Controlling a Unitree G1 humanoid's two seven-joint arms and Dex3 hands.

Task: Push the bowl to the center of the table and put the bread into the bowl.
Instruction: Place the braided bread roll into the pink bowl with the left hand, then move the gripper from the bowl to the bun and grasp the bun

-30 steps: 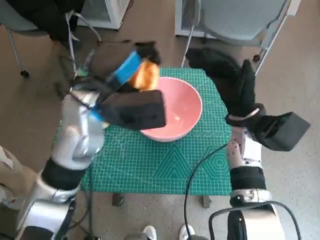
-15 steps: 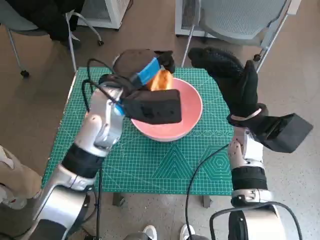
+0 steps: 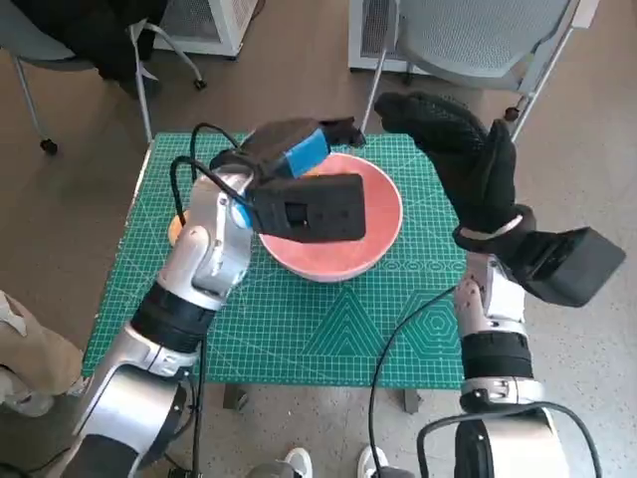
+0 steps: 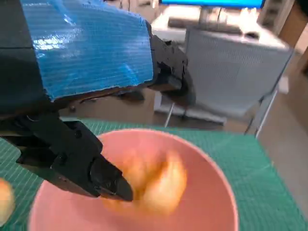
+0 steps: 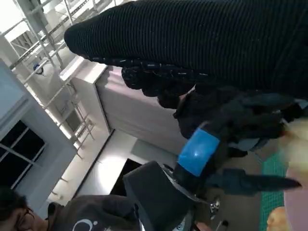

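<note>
mat [image 3: 299, 329] green, gridded; grey chair [image 3: 478, 35] seemingly behind

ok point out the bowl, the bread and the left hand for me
bowl [image 3: 383, 214]: head view, on the bare pink inner wall at its right side.
bread [image 4: 156, 185]: left wrist view, on the middle of the blurred golden piece in the bowl.
left hand [image 3: 299, 149]: head view, on its blue-taped back.

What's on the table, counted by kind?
pink bowl: 1
green mat: 1
bread: 2, one blurred inside the bowl, plus a second bread-like piece at the mat's left edge
Total: 4
</note>
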